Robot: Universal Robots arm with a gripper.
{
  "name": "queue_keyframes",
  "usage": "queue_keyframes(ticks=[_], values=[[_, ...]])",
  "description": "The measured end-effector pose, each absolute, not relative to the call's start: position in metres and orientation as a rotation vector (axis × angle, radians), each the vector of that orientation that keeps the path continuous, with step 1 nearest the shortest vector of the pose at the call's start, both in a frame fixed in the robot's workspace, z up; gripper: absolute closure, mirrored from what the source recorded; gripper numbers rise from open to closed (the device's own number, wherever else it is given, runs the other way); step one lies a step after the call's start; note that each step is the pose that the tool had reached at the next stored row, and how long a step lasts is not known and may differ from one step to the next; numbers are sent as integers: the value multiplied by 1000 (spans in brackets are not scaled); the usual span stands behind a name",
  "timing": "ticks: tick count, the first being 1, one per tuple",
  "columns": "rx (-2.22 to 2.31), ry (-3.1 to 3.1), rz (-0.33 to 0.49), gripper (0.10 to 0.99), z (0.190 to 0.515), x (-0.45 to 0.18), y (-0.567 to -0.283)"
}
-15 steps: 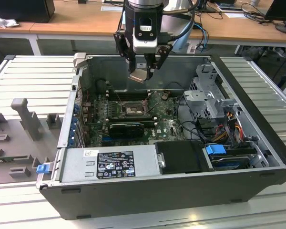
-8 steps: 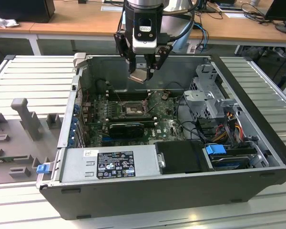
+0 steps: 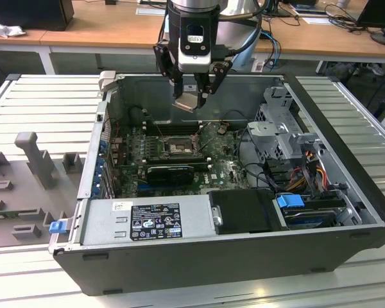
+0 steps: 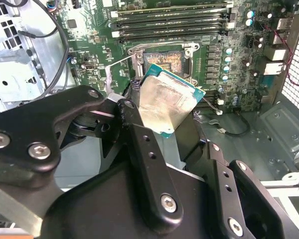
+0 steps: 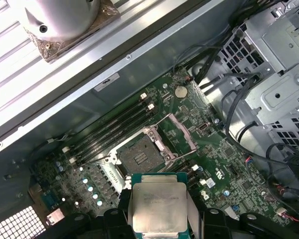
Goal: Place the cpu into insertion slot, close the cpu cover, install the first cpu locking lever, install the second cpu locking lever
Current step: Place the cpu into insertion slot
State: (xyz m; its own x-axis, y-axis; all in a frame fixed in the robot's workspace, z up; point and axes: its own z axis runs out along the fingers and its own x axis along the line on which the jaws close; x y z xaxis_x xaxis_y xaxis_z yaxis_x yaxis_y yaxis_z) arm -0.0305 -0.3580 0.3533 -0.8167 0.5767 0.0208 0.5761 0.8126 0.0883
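Grey fixture blocks (image 3: pixel 32 151) sit near the left edge of the counter (image 3: pixel 45 96) in the exterior view. Beside them, filling the counter's middle, lies the open computer case (image 3: pixel 244 256). Above the case, toward its far wall, my end effector (image 3: pixel 191 96) is clamped on the cpu (image 3: pixel 187 101), which I hold in the air, clear of the green motherboard (image 3: pixel 228 168). In both wrist views the cpu (image 4: pixel 167 102) (image 5: pixel 159 209) shows its silver face, tilted, pinched by its edges. Below it the insertion slot (image 3: pixel 178 149) (image 5: pixel 139 157) lies bare, and the cpu cover (image 5: pixel 177 133) stands swung up beside it. The long memory slots (image 5: pixel 109 132) run along the slot's other side. Toward the case's right wall in the exterior view sits the metal drive cage (image 3: pixel 279 128).
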Motion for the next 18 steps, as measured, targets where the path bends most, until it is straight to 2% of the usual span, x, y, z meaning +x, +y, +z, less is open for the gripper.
queue_keyframes(ticks=[18], values=[[1015, 2960, 142, 557, 353, -31, -358]])
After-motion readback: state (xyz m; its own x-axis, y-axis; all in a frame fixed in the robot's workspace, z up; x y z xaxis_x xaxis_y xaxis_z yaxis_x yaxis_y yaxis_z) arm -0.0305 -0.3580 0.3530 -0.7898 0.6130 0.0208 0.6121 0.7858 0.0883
